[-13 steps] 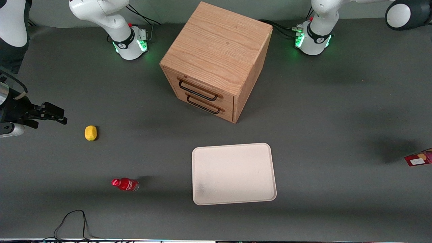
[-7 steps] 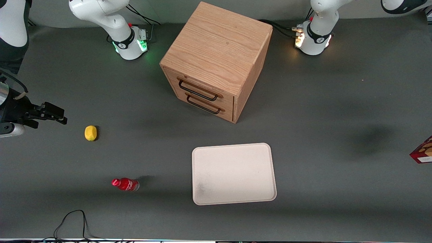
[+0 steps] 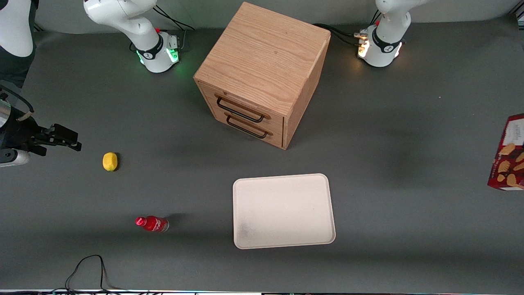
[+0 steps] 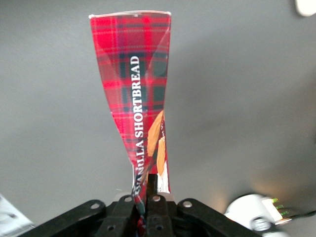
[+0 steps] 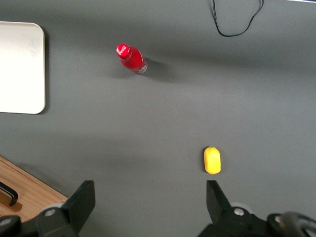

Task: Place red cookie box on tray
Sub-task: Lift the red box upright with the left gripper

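Gripper [image 4: 144,197]: fingers pinched on one end of the red cookie box [image 4: 138,94]. Box hangs clear above the table, well apart from the tray [image 3: 282,211], toward the working arm's end

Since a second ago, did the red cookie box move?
Yes. The red cookie box, shut in the gripper, shows more and reaches farther from the front camera, measured against the still tray.

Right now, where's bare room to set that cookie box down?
The tray holds nothing, with bare table between it and the drawer cabinet. The lemon and red bottle lie toward the parked arm's end. The gripper holds the red cookie box above the working arm's end.
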You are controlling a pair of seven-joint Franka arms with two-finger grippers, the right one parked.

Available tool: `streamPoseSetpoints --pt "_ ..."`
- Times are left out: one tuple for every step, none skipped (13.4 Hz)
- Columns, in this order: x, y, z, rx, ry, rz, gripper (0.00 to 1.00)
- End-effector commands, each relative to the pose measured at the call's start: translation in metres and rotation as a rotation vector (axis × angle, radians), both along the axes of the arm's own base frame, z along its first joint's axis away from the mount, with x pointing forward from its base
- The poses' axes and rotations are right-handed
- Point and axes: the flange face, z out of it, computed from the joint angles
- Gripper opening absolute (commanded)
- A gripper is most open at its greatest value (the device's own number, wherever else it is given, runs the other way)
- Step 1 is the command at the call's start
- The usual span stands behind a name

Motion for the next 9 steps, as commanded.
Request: streamPoseSetpoints --pt "-0.021 -0.051 0.024 0.027 0.032 0.16 0.0" --pt "-0.023 -0.069 0.03 0.03 0.038 0.206 0.0" --pt "-0.025 -0.089 0.037 0.044 0.039 0.247 0.0" --pt "-0.027 -0.114 0.042 0.064 0.039 0.279 0.0" --pt "-0.028 -0.137 0.046 0.082 0.035 0.3 0.0" --pt "-0.03 -0.15 0.048 0.089 0.031 0.309 0.0" --pt "-0.029 -0.161 0.049 0.095 0.026 0.312 0.0" --pt "-0.029 -0.172 0.049 0.099 0.02 0.319 0.0" --pt "-0.027 -0.187 0.046 0.107 0.017 0.327 0.0"
